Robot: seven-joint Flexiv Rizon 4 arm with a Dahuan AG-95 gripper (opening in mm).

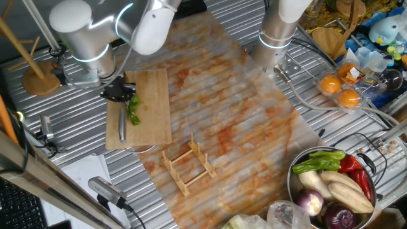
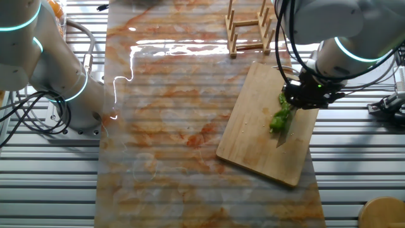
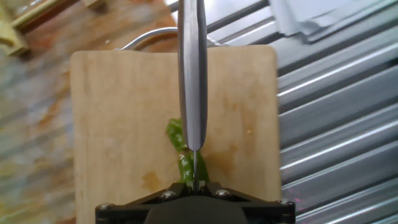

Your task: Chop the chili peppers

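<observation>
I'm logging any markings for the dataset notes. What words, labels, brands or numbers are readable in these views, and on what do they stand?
None can be read in any view.
cutting board: bare wood, no print.
knife: plain blade, no brand visible.
papers at the table edge: too small and blurred to tell whether they carry print.
packaging in the far corner: too small to read.

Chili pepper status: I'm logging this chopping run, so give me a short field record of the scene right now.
chili pepper: bright green, on the cutting board, under the blade
knife: held in the tool, blade lengthwise over the board
cut state: pepper looks partly cut; piece count unclear
board position: on the patterned mat
nearby: wooden rack, bowl of mixed vegetables
</observation>
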